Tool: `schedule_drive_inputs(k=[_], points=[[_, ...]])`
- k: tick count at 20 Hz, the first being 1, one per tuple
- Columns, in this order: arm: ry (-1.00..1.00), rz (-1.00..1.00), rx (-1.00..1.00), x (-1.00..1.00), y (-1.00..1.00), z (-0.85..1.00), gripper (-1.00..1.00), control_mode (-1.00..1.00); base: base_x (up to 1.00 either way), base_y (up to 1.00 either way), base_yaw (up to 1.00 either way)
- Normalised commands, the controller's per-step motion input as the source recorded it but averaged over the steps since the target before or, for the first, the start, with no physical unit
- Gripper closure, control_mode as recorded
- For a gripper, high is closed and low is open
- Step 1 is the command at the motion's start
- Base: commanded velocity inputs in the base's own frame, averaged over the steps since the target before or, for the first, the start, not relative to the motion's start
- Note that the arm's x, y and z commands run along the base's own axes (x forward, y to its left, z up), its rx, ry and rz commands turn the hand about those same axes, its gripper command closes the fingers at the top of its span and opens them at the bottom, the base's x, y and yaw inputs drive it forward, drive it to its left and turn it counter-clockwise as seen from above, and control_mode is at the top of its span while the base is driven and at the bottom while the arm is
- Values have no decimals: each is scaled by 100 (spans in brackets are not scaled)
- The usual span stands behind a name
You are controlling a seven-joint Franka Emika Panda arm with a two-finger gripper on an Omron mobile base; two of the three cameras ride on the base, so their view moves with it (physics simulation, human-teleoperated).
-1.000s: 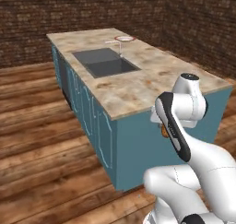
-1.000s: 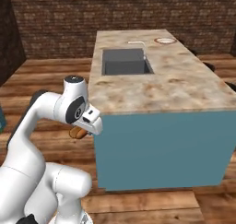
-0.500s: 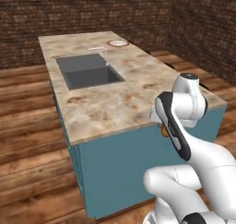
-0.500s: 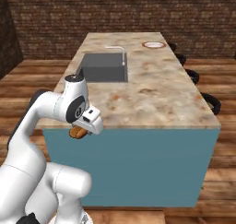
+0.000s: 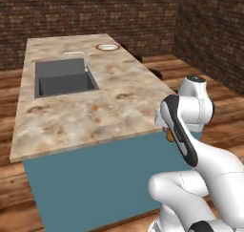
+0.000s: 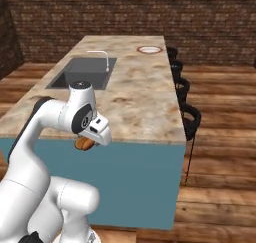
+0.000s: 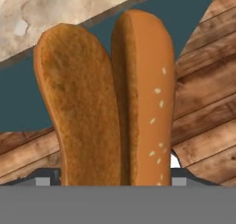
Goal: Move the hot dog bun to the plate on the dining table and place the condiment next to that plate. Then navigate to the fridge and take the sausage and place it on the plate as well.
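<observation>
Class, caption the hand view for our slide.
Split bun held in the jaws above a wood floor, beside the teal island.

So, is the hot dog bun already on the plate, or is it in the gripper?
In the gripper: the hot dog bun fills the hand view, off the counter; the plate lies bare at the far end.

Bun (image 7: 106,108): matt baked crust, orange-brown, sesame seeds on the smooth outer half; cut face rougher and grainy. Table (image 5: 119,95) top: mottled beige stone, low sheen; its sides plain matt teal panels. Sink (image 5: 64,77): dull grey metal, tap (image 6: 104,58) pale and smooth. Floor (image 6: 220,152): wood planks, visible grain, slight gloss. Walls (image 5: 95,11): rough dark brick. Plate (image 6: 150,49): smooth white, reddish rim. Stools (image 6: 187,117): black, matt.
</observation>
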Motion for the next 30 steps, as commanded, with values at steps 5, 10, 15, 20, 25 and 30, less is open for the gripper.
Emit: schedule_drive_inputs(k=[5, 10, 15, 20, 25, 30], points=[[0, 0, 0, 0, 0, 0, 100, 100, 44, -100, 20], [0, 0, 0, 0, 0, 0, 100, 100, 46, -100, 21], [0, 0, 0, 0, 0, 0, 100, 100, 46, -100, 20], [0, 0, 0, 0, 0, 0, 100, 100, 56, -100, 21], [0, 0, 0, 0, 0, 0, 100, 100, 71, -100, 28], [0, 0, 0, 0, 0, 0, 100, 100, 91, -93, 37]])
